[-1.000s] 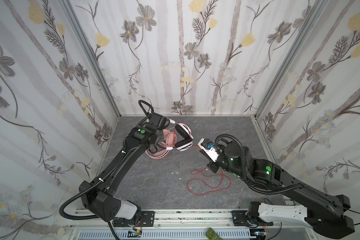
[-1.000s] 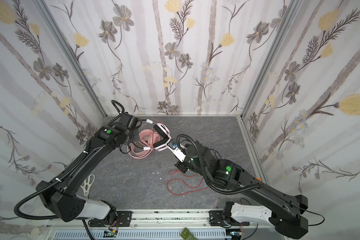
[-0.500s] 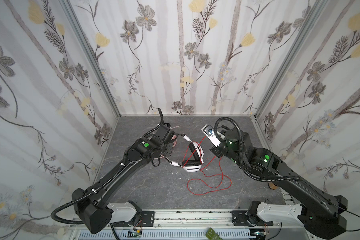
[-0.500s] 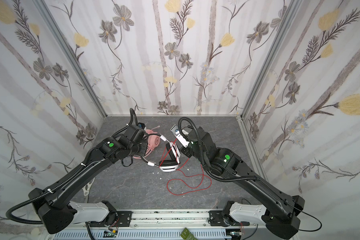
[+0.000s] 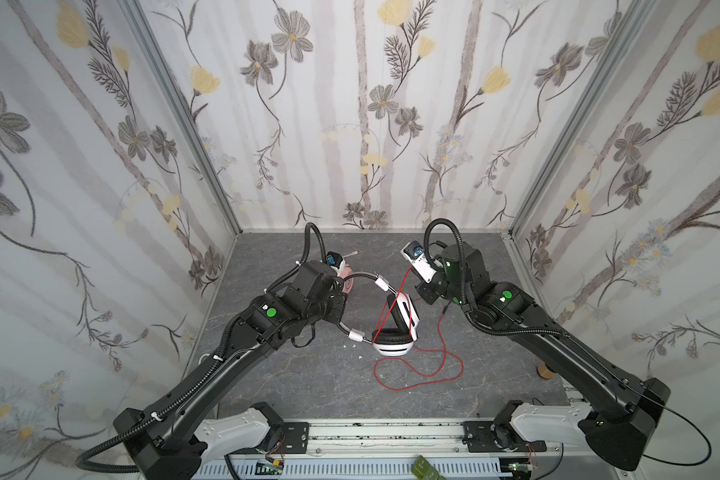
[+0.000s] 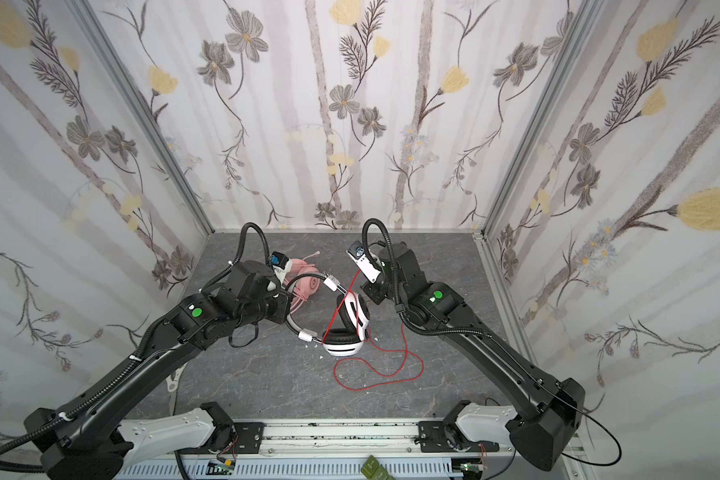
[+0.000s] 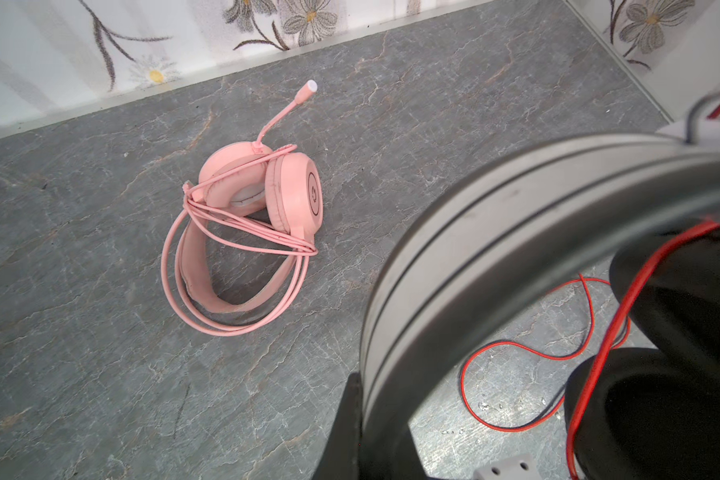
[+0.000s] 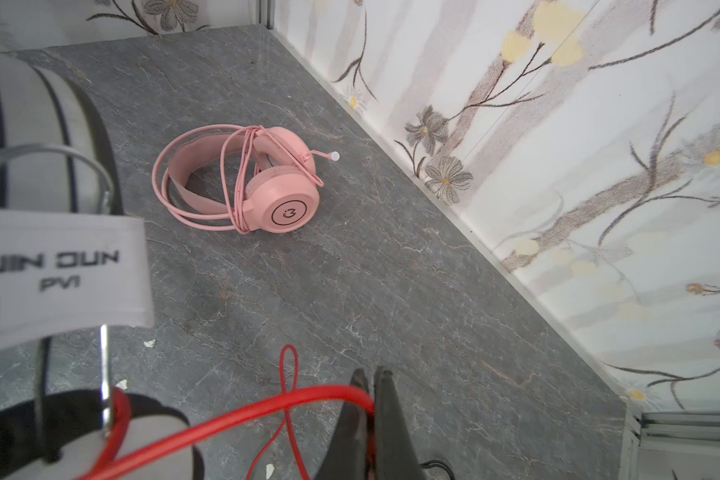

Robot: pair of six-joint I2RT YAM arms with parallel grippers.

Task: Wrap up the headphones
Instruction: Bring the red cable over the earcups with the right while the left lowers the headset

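Step in hand, as we read it: winding the red cable (image 8: 321, 392) round the white-and-black headset (image 5: 393, 347). The pink headset (image 7: 267, 199) lies on the counter (image 5: 308, 386) near the back wall with its own cable already looped about band and cups, so we count that one done. Left gripper (image 5: 337, 307): jaws closed on the white headset's band, holding it out over the middle of the counter with the two cups toward the right arm. Whether the lower cup touches the counter we cannot tell from the top views. Right gripper (image 8: 371, 401): jaws pinched shut on the red cable, which runs taut from there in a diagonal across the cups. More than that one strand crosses the cups; most of the cable lies slack in loops on the counter just in front of the headset. To do this well, we judge: hold the band steady with the left arm so the headset serves as a fixed spool. Carry the right arm round the cups, not the band, under light tension, so each turn seats beside the last. Regrip further down the slack after each turn. Watch that the loose loops do not knot or snag on the lower cup, and that a hard pull does not twist the band out of the left jaws.
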